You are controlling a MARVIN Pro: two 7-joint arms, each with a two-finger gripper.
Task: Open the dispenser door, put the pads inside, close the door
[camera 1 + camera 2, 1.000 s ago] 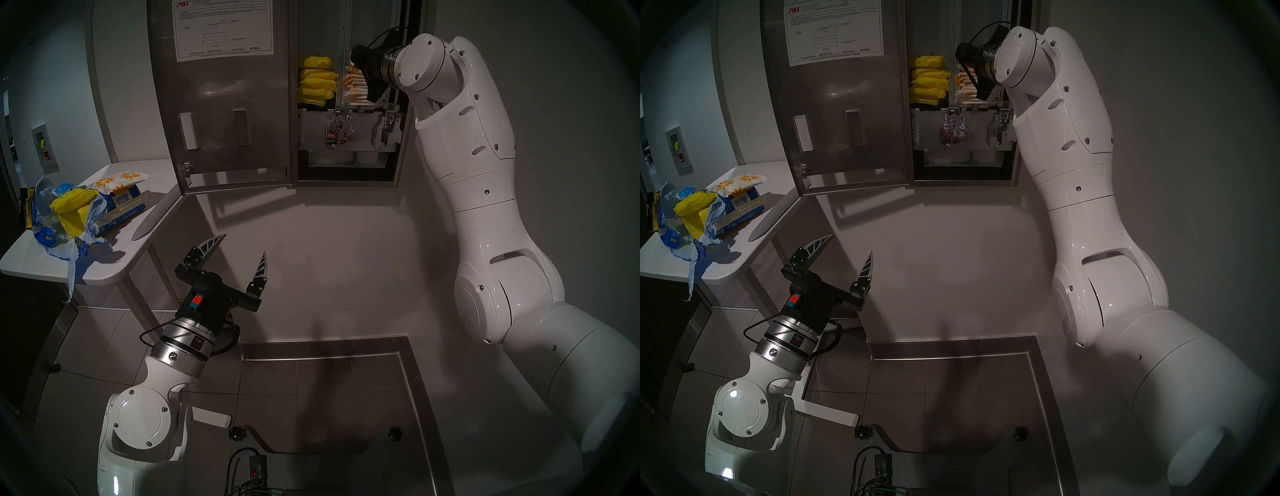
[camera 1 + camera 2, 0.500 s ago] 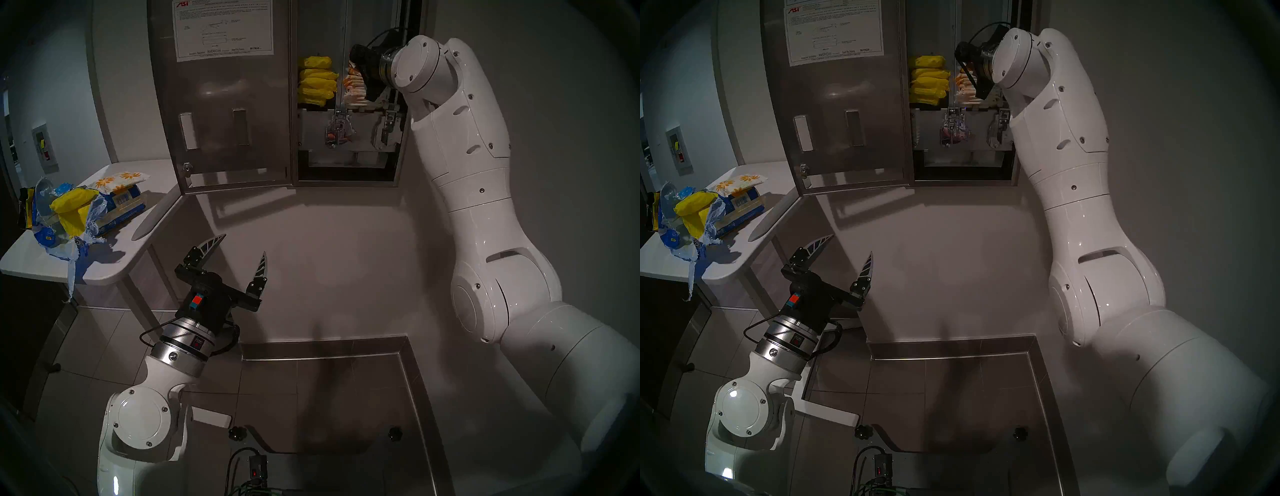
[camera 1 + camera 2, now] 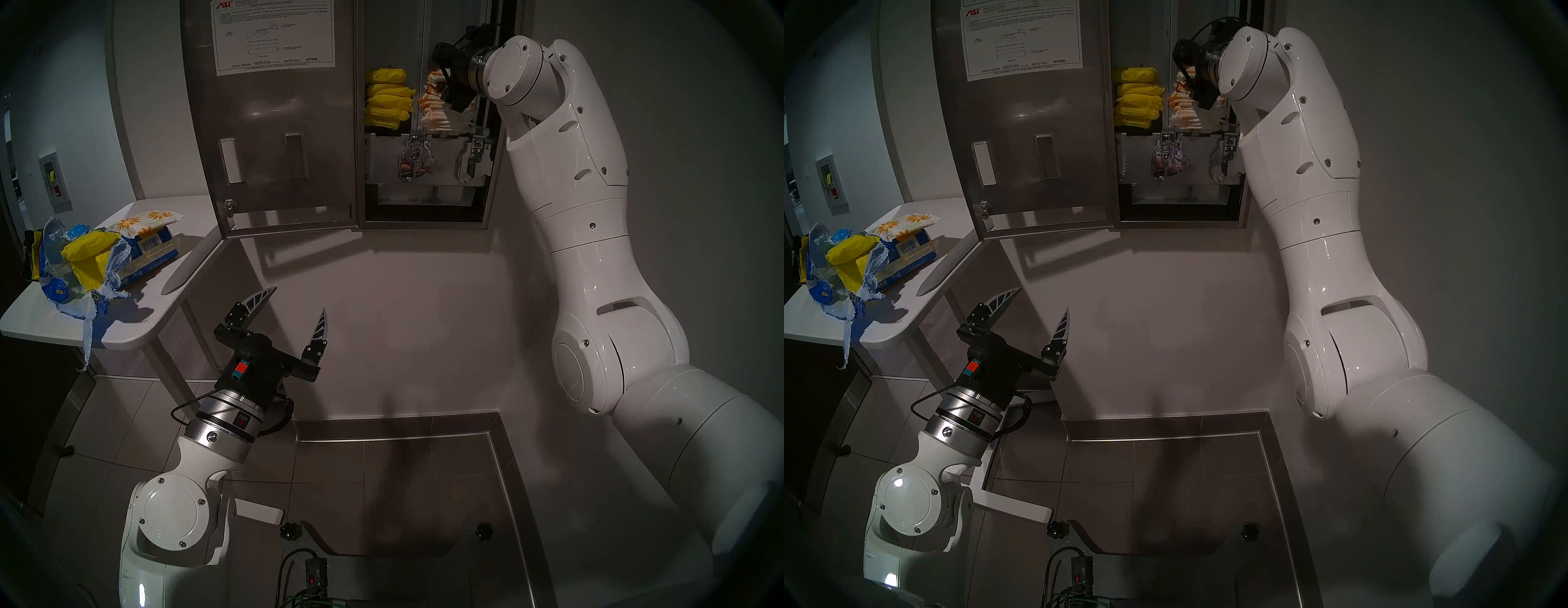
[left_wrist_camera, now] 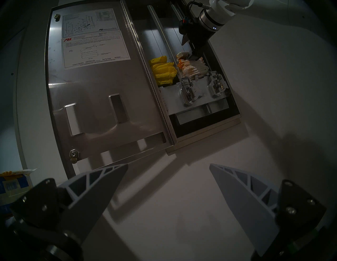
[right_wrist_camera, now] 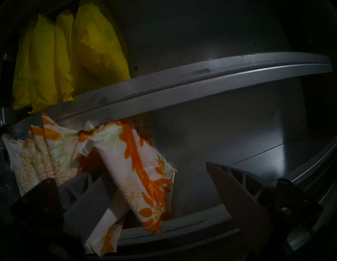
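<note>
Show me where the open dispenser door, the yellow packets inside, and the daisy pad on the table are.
dispenser door (image 3: pixel 271 127), head left view, bare steel inner face.
yellow packets (image 3: pixel 388 99), head left view, middle of the stack.
daisy pad (image 3: pixel 146 220), head left view, its flowered top.

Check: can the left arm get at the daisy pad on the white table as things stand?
Probably yes. The left gripper is open and empty, and the daisy pad lies uncovered atop the torn bag on the white table beside it; nothing stands between them.
</note>
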